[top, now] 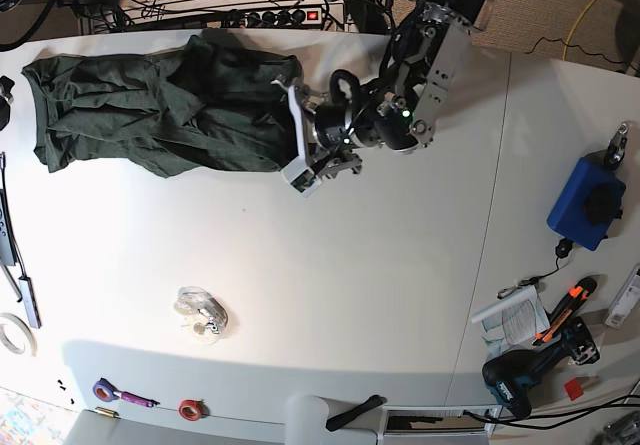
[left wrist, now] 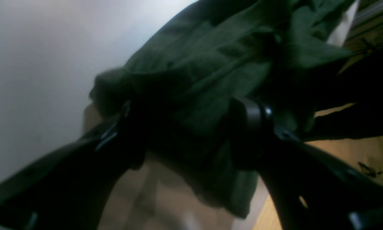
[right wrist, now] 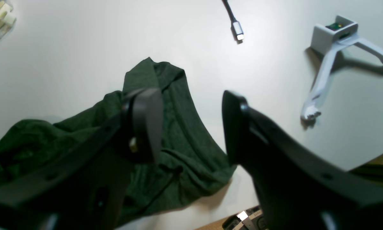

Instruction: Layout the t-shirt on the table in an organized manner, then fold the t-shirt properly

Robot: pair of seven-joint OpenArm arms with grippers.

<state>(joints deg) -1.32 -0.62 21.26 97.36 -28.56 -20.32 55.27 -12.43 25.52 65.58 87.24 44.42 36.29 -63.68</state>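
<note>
Soft green shirt (top: 160,105), limp and light (likely to sag), is best pinched at a hem; left gripper (top: 300,135) straddles its edge with jaws wide, right gripper (right wrist: 191,124) is spread, nothing held.

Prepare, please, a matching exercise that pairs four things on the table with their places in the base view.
Things:
1. t-shirt
2. blue box
3. power drill
4. red ring

Places:
A. right edge, about halfway down
B. top left
C. bottom edge, left of centre
D. bottom right corner

Pairs: 1-B; 2-A; 3-D; 4-C
</note>
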